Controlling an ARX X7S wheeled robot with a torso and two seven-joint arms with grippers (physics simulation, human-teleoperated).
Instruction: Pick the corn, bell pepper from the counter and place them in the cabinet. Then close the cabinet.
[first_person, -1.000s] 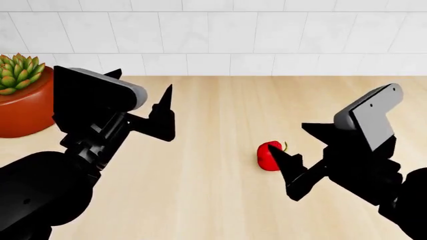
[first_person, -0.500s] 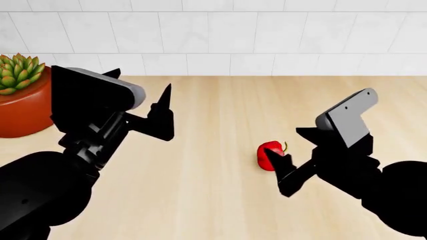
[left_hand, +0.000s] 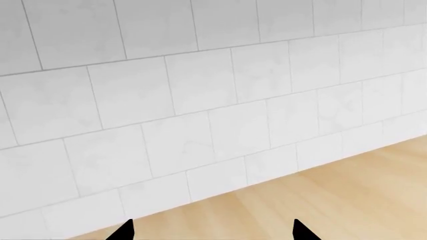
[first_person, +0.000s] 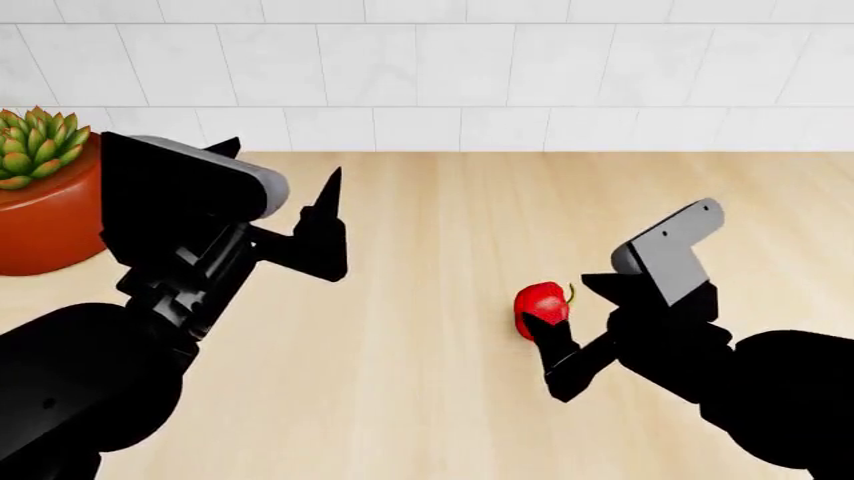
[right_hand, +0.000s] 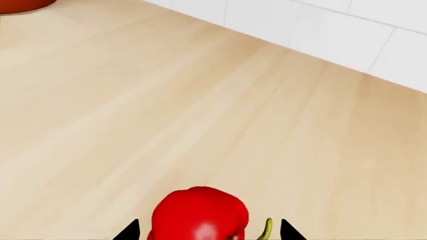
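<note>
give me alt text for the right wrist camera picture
A glossy red bell pepper with a green stem sits on the light wood counter, between the two open fingertips of the right hand. White wall tiles run behind.

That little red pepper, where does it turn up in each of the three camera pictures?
Head view: the bell pepper lies on the counter, right of centre, just ahead of the right gripper.
Right wrist view: the pepper sits at the bottom edge, between the two tips of the open jaws.
Left wrist view: not in it.
Shared landmark: the white tiled wall meeting the counter shows in all three.
</note>
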